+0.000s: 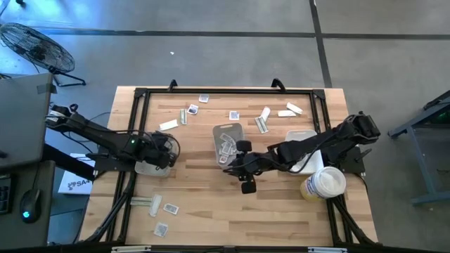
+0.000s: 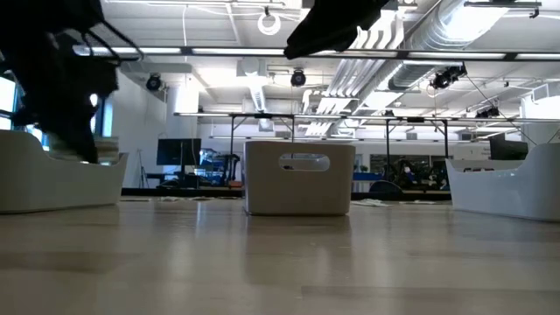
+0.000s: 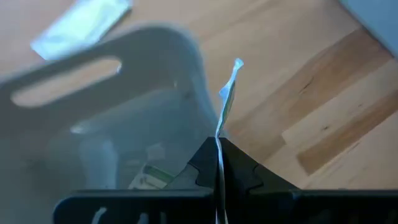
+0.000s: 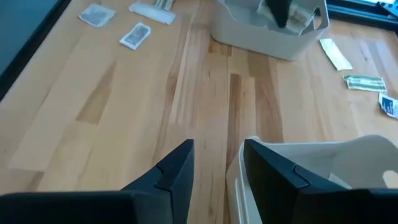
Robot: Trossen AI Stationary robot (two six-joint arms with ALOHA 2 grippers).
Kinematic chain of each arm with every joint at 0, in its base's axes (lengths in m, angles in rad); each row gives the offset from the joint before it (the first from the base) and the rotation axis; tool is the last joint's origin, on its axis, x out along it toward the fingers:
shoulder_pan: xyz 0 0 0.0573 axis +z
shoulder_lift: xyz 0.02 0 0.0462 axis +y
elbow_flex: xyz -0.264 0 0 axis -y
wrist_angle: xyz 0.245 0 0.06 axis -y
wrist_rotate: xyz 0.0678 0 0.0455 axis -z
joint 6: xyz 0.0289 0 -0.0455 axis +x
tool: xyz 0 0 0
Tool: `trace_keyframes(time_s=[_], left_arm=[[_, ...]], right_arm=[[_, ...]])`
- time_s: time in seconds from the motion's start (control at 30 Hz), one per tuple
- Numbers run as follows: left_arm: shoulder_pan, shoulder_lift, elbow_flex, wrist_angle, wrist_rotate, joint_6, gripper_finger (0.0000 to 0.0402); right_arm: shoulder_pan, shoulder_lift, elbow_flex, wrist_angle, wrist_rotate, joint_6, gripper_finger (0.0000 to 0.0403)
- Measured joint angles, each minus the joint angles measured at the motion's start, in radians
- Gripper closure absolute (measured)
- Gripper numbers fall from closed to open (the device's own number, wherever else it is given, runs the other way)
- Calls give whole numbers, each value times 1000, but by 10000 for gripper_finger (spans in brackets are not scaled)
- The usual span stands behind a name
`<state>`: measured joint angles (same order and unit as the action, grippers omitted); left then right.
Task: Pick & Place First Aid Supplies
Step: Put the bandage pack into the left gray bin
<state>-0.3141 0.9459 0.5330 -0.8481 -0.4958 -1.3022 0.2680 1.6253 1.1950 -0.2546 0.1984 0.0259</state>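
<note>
Your left end effector (image 3: 219,163) is pinching a thin pale packet (image 3: 227,99) edge-on between its closed fingers, and it is hanging over the pale grey plastic tray (image 1: 151,167) at the left of the wooden bench (image 1: 204,211). That packet is standing up like a blade and bending slightly at its free end, so judge it as nearly weightless, floppy and smooth-faced; it is likely to flutter or cling rather than drop cleanly. A green-printed packet (image 3: 149,177) is already lying inside the tray.

Your right end effector (image 4: 214,165) is hanging released and empty above the near rim of the grey rectangular tray (image 1: 226,140) at the bench's middle, close to a white tray (image 1: 301,137) and a round white tub with a yellow label (image 1: 323,184) on the right.

The remaining supplies are lying flat and scattered: square white-grey sachets (image 1: 170,208) and a narrow pale strip (image 1: 142,201) near the front left, more sachets (image 1: 234,114) and white oblong wrappers (image 1: 287,112) along the far side. Each is lying flush to the wood, with no raised edge visible. You are probably best taking one across its narrow width, near a short end, pressing a fingertip down so the edge lifts. Grip lightly; the wrappers look crushable and slippery.
</note>
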Motion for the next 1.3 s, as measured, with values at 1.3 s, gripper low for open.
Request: trace_keyframes(time_s=[1.3], left_arm=[[0,-11,139,-233,-98,18,310]], right_arm=[[1,0,0,42,-9,131,269]])
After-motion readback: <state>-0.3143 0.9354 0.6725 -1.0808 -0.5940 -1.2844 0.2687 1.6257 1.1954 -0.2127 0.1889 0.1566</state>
